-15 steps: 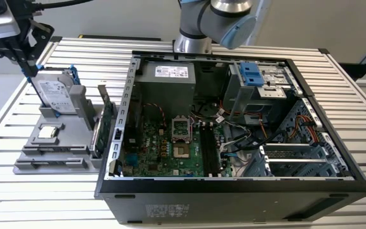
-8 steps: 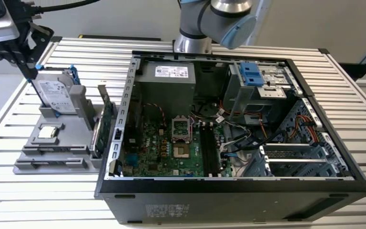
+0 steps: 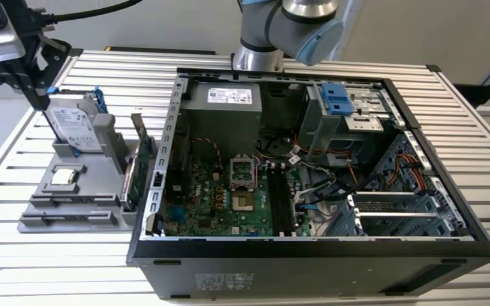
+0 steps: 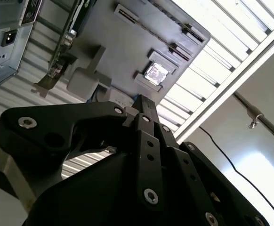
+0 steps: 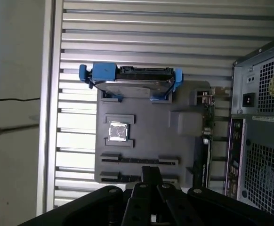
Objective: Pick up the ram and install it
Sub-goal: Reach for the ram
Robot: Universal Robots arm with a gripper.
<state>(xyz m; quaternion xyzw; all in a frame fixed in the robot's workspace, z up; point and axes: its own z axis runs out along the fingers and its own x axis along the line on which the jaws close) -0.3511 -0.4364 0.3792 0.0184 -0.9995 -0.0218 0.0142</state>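
Note:
My gripper (image 3: 39,102) hangs high at the exterior view's left, above the back of a grey parts holder (image 3: 92,191). Its black fingers (image 4: 144,117) look pressed together in both wrist views, and I see nothing between them. In the first wrist view the gripper (image 5: 151,172) lines up over two long narrow slots (image 5: 139,161) at the holder's front, which each hold a thin dark stick. The ram is in those two slots. The open computer case (image 3: 313,255) lies beside the holder. Its motherboard (image 3: 219,197) is exposed, with long black memory slots (image 3: 279,197).
On the holder stand a silver hard drive in a blue bracket (image 3: 73,127), a square processor chip (image 5: 117,132) and an upright green expansion card (image 3: 143,153). The slatted metal table (image 3: 58,268) ends close to the left of the holder. The arm's base (image 3: 258,57) stands behind the case.

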